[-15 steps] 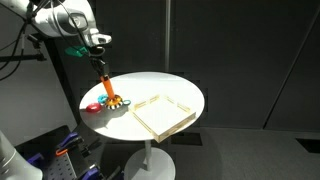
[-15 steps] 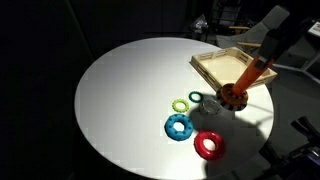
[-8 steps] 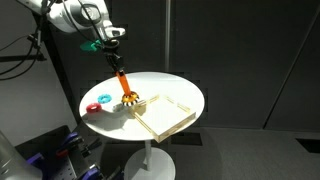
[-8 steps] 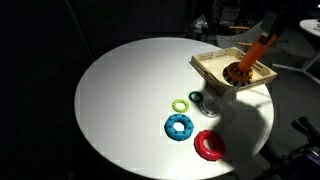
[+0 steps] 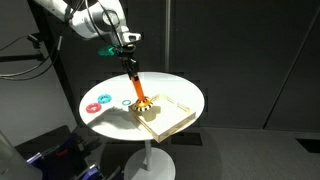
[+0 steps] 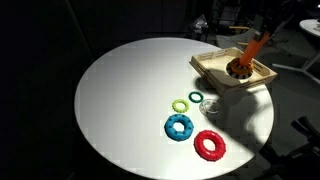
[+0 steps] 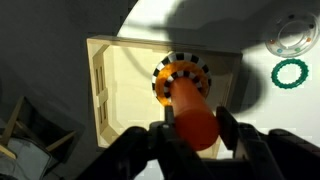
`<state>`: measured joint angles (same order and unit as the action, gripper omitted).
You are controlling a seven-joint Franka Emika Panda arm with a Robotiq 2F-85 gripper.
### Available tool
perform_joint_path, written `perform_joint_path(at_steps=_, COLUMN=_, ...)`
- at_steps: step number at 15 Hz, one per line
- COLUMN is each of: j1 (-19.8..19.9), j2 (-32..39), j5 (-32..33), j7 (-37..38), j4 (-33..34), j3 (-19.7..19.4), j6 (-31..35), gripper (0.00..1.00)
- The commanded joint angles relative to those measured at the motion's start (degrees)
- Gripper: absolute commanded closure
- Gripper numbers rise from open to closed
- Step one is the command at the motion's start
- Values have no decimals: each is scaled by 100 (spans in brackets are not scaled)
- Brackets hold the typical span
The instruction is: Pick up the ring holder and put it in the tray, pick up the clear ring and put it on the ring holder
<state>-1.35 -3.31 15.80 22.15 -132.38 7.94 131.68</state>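
**Arm pose.** In an exterior view the arm [image 5: 85, 18] enters from the upper edge of the frame and reaches out over the round white table [image 5: 185, 85]. Its last links slope downward. The claw [image 5: 129, 58] hangs well above the table surface and points down at a slant toward the tray [image 5: 172, 116].

**Claw state.** In the wrist view the claw [image 7: 196, 130] is clamped on the ring holder [image 7: 190, 100]. One of its dark fingers [image 7: 232, 128] sits on each side of the upper end of the orange peg [image 7: 195, 115].

**Ring holder relative to the claw.**
- The peg runs down and away from the claw, and is tilted rather than upright in both exterior views.
- The round base [image 7: 172, 72] with its dark toothed edge is the end farthest from the claw.
- In the wrist view the base lies inside the outline of the tray [image 7: 99, 80].
- In an exterior view the base [image 6: 240, 68] also sits within the walls of the tray [image 6: 215, 80].
- Whether the base touches the tray floor cannot be determined.

**Other items.**
- The clear ring [image 6: 210, 104] lies flat on the table just outside the tray.
- The green ring [image 6: 192, 93] is just beside the clear ring.
- The blue ring [image 6: 180, 126] and the red ring [image 6: 210, 146] lie nearer the table edge.
- All the rings are well apart from the claw.
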Motion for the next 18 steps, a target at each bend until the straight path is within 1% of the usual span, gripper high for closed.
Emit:
perform_joint_path(at_steps=1, j1=-45, j2=429, j5=267, j7=230, j4=430, j3=-155, j6=52, gripper=80)
perform_joint_path(at_steps=5, j1=-109, j2=734, j5=323, j7=191, j4=575, j3=-305, j6=316, gripper=80)
perform_joint_path(at_steps=9, j1=-175, j2=866, j5=231, j7=98, j4=495, j3=-404, j6=465, gripper=80)
perform_joint_path(at_steps=18, j1=-240, j2=660, j5=-296, j7=-307, j4=334, j3=-403, j6=100, gripper=80)
